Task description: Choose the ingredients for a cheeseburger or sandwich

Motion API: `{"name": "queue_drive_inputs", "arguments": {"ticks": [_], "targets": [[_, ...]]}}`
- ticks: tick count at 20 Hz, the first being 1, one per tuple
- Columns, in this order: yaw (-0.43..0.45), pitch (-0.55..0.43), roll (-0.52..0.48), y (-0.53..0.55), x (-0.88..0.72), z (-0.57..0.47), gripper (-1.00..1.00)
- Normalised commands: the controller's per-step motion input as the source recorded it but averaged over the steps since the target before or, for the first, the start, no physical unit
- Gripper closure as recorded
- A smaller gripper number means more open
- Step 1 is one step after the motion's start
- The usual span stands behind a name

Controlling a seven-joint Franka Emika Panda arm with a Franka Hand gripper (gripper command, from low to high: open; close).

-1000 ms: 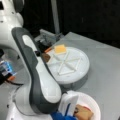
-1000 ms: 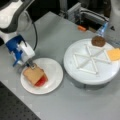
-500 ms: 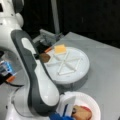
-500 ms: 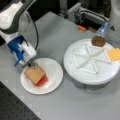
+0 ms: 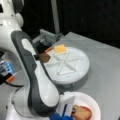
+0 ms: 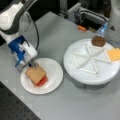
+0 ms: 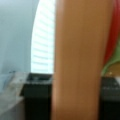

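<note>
Hovering at the white round plate (image 6: 53,75) near the counter's front-left corner in a front view, the end effector (image 6: 33,65) touches the brown toast square (image 6: 35,74) topping a stack with a red tomato disc (image 6: 43,81); whether it grips I cannot tell. In a front view, the dark brown round patty (image 5: 45,57) and yellow cheese square (image 5: 60,49) remain on the white segmented tray (image 5: 82,67), unselected. Wrist view: toast (image 7: 80,60) fills the frame, red and green edges beside; no writing is readable.
</note>
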Motion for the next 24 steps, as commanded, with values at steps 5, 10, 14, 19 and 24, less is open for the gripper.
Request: {"name": "queue_drive_inputs", "arguments": {"ticks": [5,10,14,19,24], "targets": [[0.008,-0.128,0.013,0.02,-0.04,-0.11,-1.0],[0.013,-0.129,0.01,0.01,-0.02,-0.09,-1.0],[0.033,-0.135,0.015,-0.02,0.0,-0.07,-1.0],[0.047,-0.116,0.031,-0.04,0.0,-0.02,-1.0],[0.042,-0.099,0.028,-0.02,0.03,0.03,-1.0]]}}
